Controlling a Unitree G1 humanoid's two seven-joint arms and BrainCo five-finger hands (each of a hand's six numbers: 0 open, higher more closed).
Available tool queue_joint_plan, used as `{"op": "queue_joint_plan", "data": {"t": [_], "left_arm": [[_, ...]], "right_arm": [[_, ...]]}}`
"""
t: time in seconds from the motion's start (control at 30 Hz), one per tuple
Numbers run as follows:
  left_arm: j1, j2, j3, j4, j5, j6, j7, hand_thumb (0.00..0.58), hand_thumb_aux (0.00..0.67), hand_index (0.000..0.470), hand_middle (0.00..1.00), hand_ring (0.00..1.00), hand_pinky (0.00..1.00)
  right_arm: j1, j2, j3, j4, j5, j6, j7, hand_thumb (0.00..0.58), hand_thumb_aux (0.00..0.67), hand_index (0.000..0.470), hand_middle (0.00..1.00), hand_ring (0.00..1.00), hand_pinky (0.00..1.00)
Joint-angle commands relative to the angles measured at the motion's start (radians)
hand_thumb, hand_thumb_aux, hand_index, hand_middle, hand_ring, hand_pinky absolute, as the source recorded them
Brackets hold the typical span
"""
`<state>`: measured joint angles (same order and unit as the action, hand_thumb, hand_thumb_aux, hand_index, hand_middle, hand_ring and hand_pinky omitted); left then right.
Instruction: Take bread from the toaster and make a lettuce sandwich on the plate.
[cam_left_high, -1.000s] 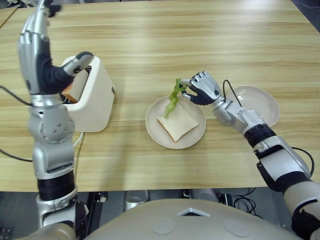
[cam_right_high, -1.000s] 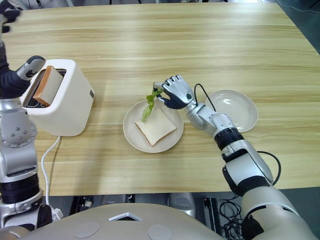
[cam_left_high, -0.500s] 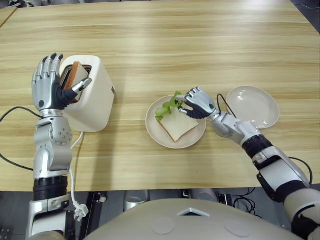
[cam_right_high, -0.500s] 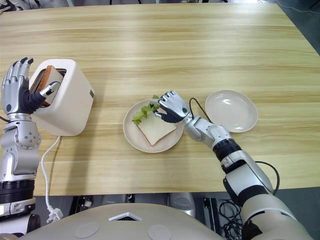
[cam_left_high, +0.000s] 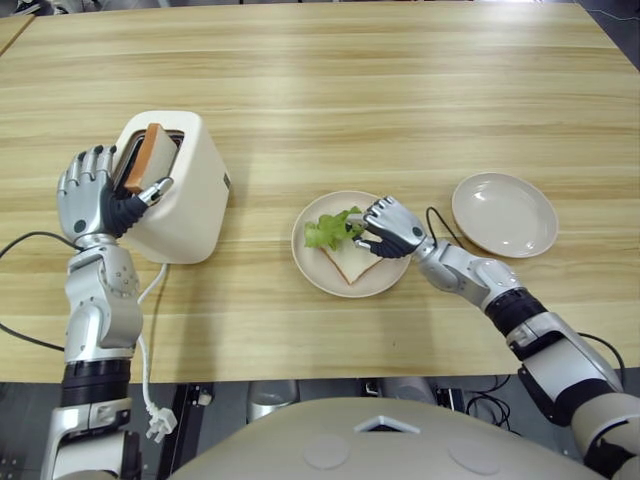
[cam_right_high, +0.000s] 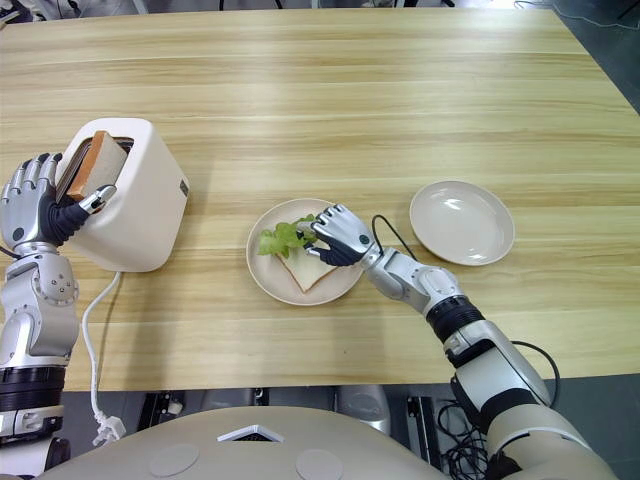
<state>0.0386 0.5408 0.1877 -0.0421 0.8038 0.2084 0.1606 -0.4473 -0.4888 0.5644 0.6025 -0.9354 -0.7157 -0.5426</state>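
A cream plate (cam_left_high: 318, 276) in the middle of the table holds one slice of white bread (cam_left_high: 350, 263). A green lettuce leaf (cam_left_high: 328, 230) lies on the slice's left part, and my right hand (cam_left_high: 390, 228) is shut on its right end, low over the bread. A white toaster (cam_left_high: 190, 200) stands at the left with a browned slice of bread (cam_left_high: 152, 160) sticking up from its slot. My left hand (cam_left_high: 92, 195) is against the toaster's left side, fingers spread, thumb touching the top rim beside the slice.
An empty second cream plate (cam_left_high: 505, 215) sits right of the sandwich plate. The toaster's white cord (cam_left_high: 148, 300) trails off the table's front edge. A thin black cable (cam_left_high: 436, 218) runs from my right wrist.
My right hand has lowered the lettuce onto the bread, still holding it. My left hand has come down from high above the toaster to rest against its left side.
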Motion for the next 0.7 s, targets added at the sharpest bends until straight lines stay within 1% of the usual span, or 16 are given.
{"op": "queue_joint_plan", "data": {"t": [0.03, 0.07, 0.1, 0.13, 0.17, 0.2, 0.3, 0.33, 0.37, 0.4, 0.43, 0.63, 0.67, 0.7], "left_arm": [[0.009, 0.008, -0.018, -0.036, -0.008, 0.001, -0.011, 0.000, 0.000, 0.000, 0.00, 0.00, 0.00], [0.008, 0.009, -0.015, -0.045, -0.009, -0.001, -0.004, 0.000, 0.000, 0.000, 0.00, 0.00, 0.00], [0.009, 0.012, -0.009, -0.053, -0.009, -0.002, 0.004, 0.000, 0.000, 0.000, 0.00, 0.00, 0.00], [0.010, 0.013, -0.002, -0.060, -0.013, -0.005, 0.011, 0.000, 0.000, 0.000, 0.00, 0.00, 0.00], [0.011, 0.014, 0.002, -0.063, -0.015, -0.006, 0.017, 0.000, 0.000, 0.000, 0.00, 0.00, 0.00], [0.011, 0.015, 0.003, -0.065, -0.017, -0.006, 0.020, 0.000, 0.000, 0.000, 0.00, 0.00, 0.00], [0.009, 0.015, -0.001, -0.060, -0.024, -0.009, 0.025, 0.000, 0.000, 0.000, 0.00, 0.00, 0.00], [0.007, 0.015, -0.005, -0.056, -0.025, -0.011, 0.026, 0.000, 0.000, 0.000, 0.00, 0.00, 0.00], [0.004, 0.015, -0.009, -0.052, -0.026, -0.013, 0.026, 0.000, 0.000, 0.000, 0.00, 0.00, 0.00], [0.003, 0.016, -0.012, -0.048, -0.027, -0.015, 0.025, 0.000, 0.000, 0.000, 0.00, 0.00, 0.00], [0.002, 0.016, -0.014, -0.046, -0.026, -0.015, 0.025, 0.000, 0.000, 0.000, 0.00, 0.00, 0.00], [0.004, 0.023, -0.014, -0.029, -0.025, -0.014, 0.027, 0.000, 0.000, 0.000, 0.00, 0.00, 0.00], [0.005, 0.023, -0.014, -0.026, -0.026, -0.015, 0.028, 0.000, 0.000, 0.000, 0.00, 0.00, 0.00], [0.007, 0.022, -0.014, -0.025, -0.026, -0.015, 0.030, 0.000, 0.000, 0.000, 0.00, 0.00, 0.00]], "right_arm": [[0.002, -0.026, -0.024, -0.002, 0.023, 0.019, 0.044, 0.580, 0.670, 0.460, 1.00, 1.00, 1.00], [0.003, -0.036, -0.030, 0.001, 0.030, 0.022, 0.051, 0.580, 0.670, 0.460, 1.00, 1.00, 1.00], [0.004, -0.045, -0.035, 0.005, 0.035, 0.024, 0.055, 0.569, 0.578, 0.397, 1.00, 1.00, 1.00], [0.003, -0.055, -0.038, 0.008, 0.036, 0.027, 0.057, 0.569, 0.578, 0.397, 1.00, 1.00, 1.00], [0.004, -0.061, -0.040, 0.010, 0.040, 0.025, 0.060, 0.563, 0.554, 0.381, 1.00, 1.00, 1.00], [0.004, -0.064, -0.042, 0.012, 0.041, 0.023, 0.062, 0.580, 0.670, 0.460, 1.00, 1.00, 1.00], [0.008, -0.060, -0.036, 0.006, 0.039, 0.019, 0.076, 0.580, 0.670, 0.460, 1.00, 1.00, 1.00], [0.010, -0.056, -0.029, 0.007, 0.040, 0.016, 0.087, 0.580, 0.657, 0.451, 1.00, 1.00, 1.00], [0.012, -0.051, -0.022, 0.012, 0.043, 0.012, 0.104, 0.571, 0.589, 0.404, 1.00, 1.00, 1.00], [0.014, -0.048, -0.014, 0.018, 0.047, 0.009, 0.126, 0.480, 0.391, 0.269, 1.00, 1.00, 1.00], [0.018, -0.045, -0.010, 0.021, 0.053, 0.005, 0.142, 0.000, 0.000, 0.000, 1.00, 1.00, 1.00], [0.035, -0.051, -0.032, -0.008, 0.068, 0.004, 0.169, 0.000, 0.000, 0.000, 1.00, 1.00, 1.00], [0.036, -0.052, -0.037, -0.016, 0.066, 0.009, 0.169, 0.000, 0.000, 0.000, 0.83, 0.83, 0.83], [0.037, -0.052, -0.039, -0.020, 0.064, 0.013, 0.168, 0.000, 0.000, 0.000, 0.83, 0.83, 0.83]]}}
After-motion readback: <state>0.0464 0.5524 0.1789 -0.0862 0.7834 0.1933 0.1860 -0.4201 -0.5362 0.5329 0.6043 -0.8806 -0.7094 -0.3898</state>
